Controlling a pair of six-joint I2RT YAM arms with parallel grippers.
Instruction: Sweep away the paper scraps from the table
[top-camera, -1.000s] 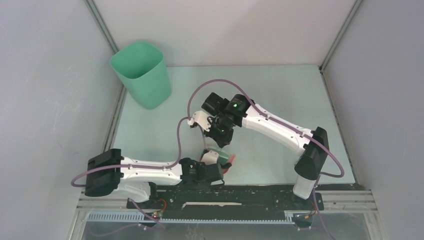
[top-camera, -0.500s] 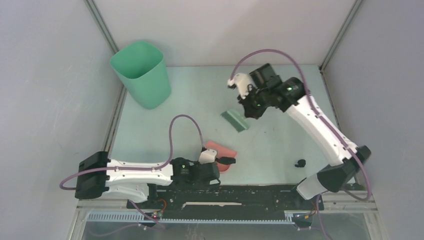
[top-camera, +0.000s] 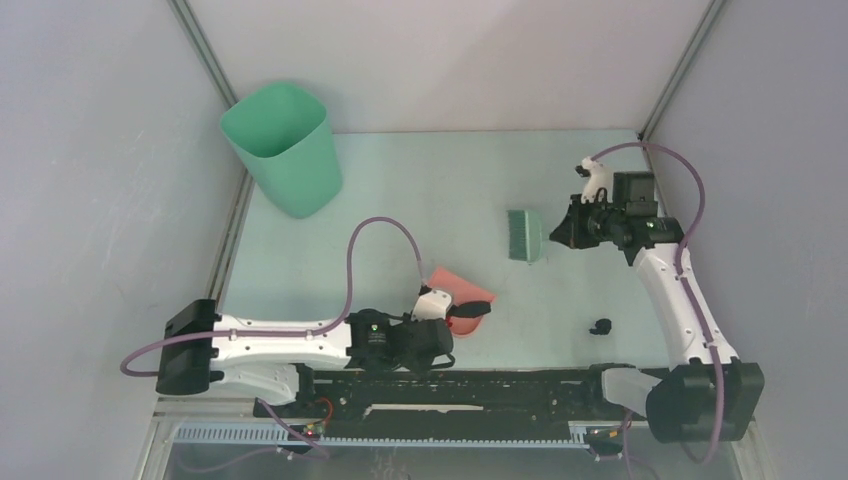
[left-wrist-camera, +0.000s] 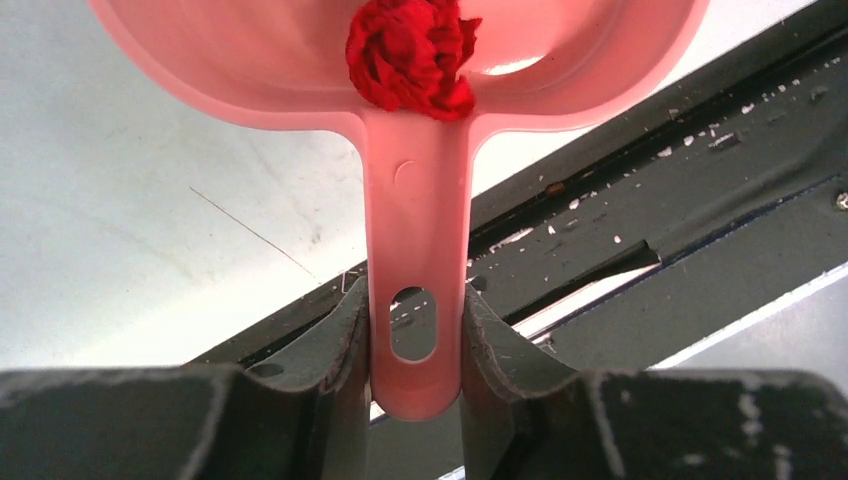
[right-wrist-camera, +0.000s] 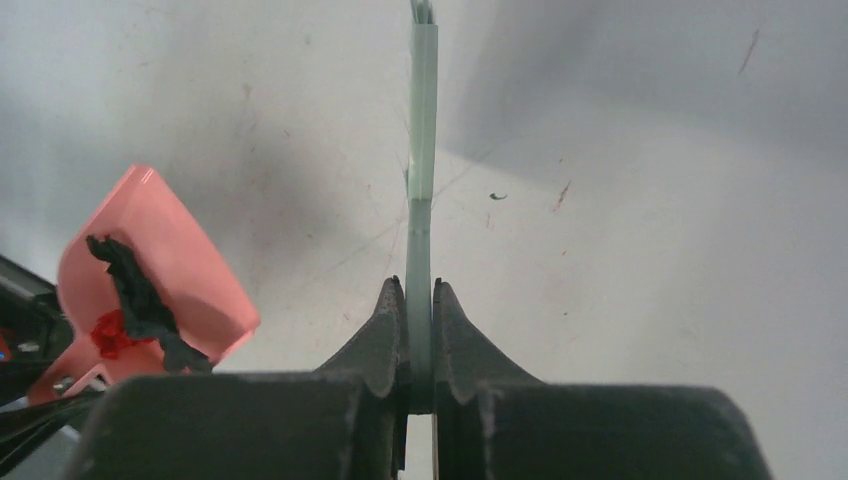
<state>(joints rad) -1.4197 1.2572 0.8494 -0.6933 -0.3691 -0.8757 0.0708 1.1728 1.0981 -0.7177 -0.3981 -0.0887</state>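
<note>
Since half a second ago your right arm has swung the brush (top-camera: 524, 235) rightward, away from the pan (top-camera: 462, 292), and the pan has shifted slightly right.

Top view: your right gripper (top-camera: 550, 235) is clamped on the brush, which sits right of the pan and beyond it, long axis running far-to-near. Your left gripper (top-camera: 458, 322) holds the pan by the handle on the pan's near side. One loose scrap (top-camera: 601, 326), black, lies on the table (top-camera: 420, 190) well right of the pan, about level with its handle. The right arm is clearly nearer to it. The pan's mouth looks turned away from the scrap, so you probably need to bring the brush down past the scrap and turn the pan to meet it.

Left wrist view: the fingers press both sides of the pan handle, at its hanging hole. A red scrap (left-wrist-camera: 412, 50) rests in the pan just above the handle root.

Right wrist view: the jaws pinch the brush, seen edge-on and pointing straight ahead. The pan lies to the lower left, carrying a black scrap (right-wrist-camera: 135, 290) beside the red one. The loose scrap is out of this view.
</note>
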